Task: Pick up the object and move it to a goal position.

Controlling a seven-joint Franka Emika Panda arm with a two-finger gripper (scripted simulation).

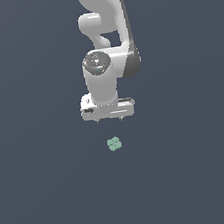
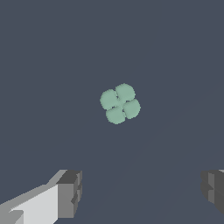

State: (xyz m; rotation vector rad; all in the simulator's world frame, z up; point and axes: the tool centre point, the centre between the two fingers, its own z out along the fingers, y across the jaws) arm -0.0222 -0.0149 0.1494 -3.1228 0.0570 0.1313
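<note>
The object (image 1: 114, 144) is a tiny pale mint-green block of four rounded lobes, lying on the dark grey floor. In the exterior view it sits a little below the white gripper (image 1: 109, 120), which hangs above it with its short fingertips pointing down. In the wrist view the object (image 2: 120, 103) lies near the middle, ahead of the gripper (image 2: 142, 194). The two grey fingertips (image 2: 70, 193) stand far apart with nothing between them, so the gripper is open and empty.
The white Franka arm (image 1: 103, 29) rises behind the gripper in the exterior view. The flat dark grey floor (image 1: 45, 194) fills the surroundings, and no other objects or goal marker show.
</note>
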